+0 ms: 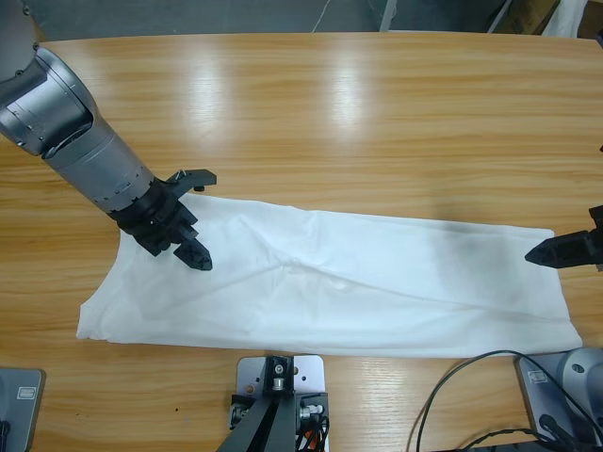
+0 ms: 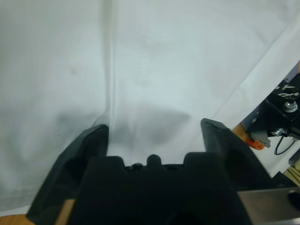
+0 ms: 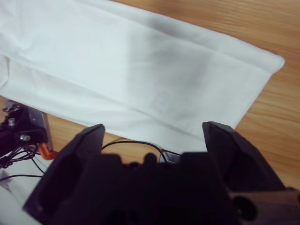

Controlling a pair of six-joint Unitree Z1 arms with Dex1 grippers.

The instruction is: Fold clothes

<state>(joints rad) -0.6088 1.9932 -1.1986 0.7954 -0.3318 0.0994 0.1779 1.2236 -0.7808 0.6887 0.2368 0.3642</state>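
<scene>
Flat, one white cotton T-shirt – long, softly creased – on wooden surface, left claw and right claw both released.

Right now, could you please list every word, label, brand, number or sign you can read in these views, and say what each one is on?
None can be read.
White T-shirt: no print or label shows on the cloth in any view.
Rig part at the right edge of the left wrist view: small white marks, too blurred to read.
Left gripper and right gripper: no lettering visible.
</scene>
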